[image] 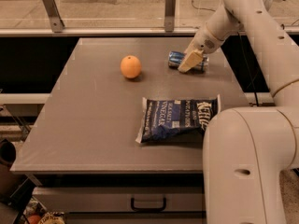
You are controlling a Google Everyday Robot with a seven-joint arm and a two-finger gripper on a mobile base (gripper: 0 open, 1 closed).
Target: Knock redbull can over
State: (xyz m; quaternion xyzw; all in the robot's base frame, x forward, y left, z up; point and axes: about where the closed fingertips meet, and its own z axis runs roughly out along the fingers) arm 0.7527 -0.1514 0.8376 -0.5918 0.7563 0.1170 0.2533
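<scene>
The redbull can (pixel 176 59) lies on its side near the far right of the grey table (pixel 93 120), blue and silver, its end facing left. My gripper (pixel 189 62) is right at the can, its cream-coloured fingers over the can's middle and hiding part of it. The arm reaches in from the upper right.
An orange (pixel 131 66) sits to the left of the can. A dark blue chip bag (pixel 180 119) lies flat at the front right. The robot's white body (pixel 247 167) fills the lower right. A rail with metal posts (pixel 170 10) runs behind the table.
</scene>
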